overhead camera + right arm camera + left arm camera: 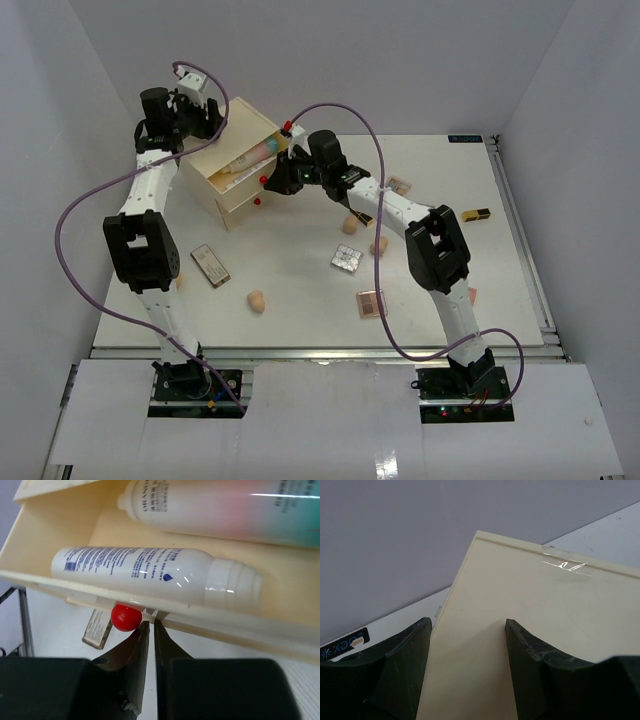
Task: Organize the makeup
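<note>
Bright w/ soft shadows; white bottle [125, 570] glare.

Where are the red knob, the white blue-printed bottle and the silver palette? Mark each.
red knob [125, 617]: right wrist view, middle of the ball.
white blue-printed bottle [135, 572]: right wrist view, printed body, lying in the open drawer.
silver palette [346, 259]: top external view, centre of its lid.
</note>
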### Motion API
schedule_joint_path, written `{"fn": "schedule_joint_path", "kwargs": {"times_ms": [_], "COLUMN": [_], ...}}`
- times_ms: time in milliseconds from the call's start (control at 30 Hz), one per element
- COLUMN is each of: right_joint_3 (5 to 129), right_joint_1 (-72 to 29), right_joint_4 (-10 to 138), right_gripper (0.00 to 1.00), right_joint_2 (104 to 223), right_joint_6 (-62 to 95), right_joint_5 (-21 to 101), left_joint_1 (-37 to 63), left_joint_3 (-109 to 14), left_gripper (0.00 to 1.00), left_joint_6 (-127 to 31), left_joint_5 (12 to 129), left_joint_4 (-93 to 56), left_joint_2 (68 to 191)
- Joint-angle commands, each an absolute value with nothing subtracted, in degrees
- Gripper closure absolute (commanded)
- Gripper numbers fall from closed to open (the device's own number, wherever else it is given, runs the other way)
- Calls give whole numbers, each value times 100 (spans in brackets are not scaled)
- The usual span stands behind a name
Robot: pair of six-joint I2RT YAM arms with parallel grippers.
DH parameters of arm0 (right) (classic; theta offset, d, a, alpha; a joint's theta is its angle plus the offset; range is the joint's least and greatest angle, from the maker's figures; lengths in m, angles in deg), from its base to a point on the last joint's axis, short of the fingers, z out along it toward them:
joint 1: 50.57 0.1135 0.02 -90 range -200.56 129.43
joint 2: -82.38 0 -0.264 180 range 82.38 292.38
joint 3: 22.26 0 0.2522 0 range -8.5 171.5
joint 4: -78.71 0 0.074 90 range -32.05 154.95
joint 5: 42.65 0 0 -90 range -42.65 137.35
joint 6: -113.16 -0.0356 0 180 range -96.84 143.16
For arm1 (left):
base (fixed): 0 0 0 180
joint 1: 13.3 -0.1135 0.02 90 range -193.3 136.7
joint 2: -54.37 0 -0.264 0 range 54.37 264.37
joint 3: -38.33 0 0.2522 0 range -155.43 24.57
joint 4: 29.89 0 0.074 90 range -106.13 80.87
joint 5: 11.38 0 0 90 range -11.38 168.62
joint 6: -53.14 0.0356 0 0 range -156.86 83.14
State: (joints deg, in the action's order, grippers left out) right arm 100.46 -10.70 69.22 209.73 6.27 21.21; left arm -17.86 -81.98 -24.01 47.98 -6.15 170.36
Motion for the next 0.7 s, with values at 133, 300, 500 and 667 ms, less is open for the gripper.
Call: {"fn": "schedule_joint_path", "kwargs": {"times_ms": [133,300,500,667], "right_joint_3": [10163,9939,9541,9142], "right_joint_1": [-815,-1113,-1276,-1396], "right_joint_4": [8564,8758,8746,8688], "right_gripper": [82,71,71,65], "right_joint_2": [20882,20817,20614,20346], "right_joint_6": [1109,1088,1086,1256], "right_joint_5": [1751,1428,1892,1959], "left_joint_1": [-794,-794,-794,-804], "left_joint_3": [-7568,-7519,-7641,-7555], "left_gripper": [32,32,32,31], "left_joint_6": [-2684,-2718,-2911,-3042], "left_joint_5": [2931,3069,2984,3229], "left_joint_4": [1576,1535,1499,1365], "left_joint_2": [17505,17530,17636,17532]}}
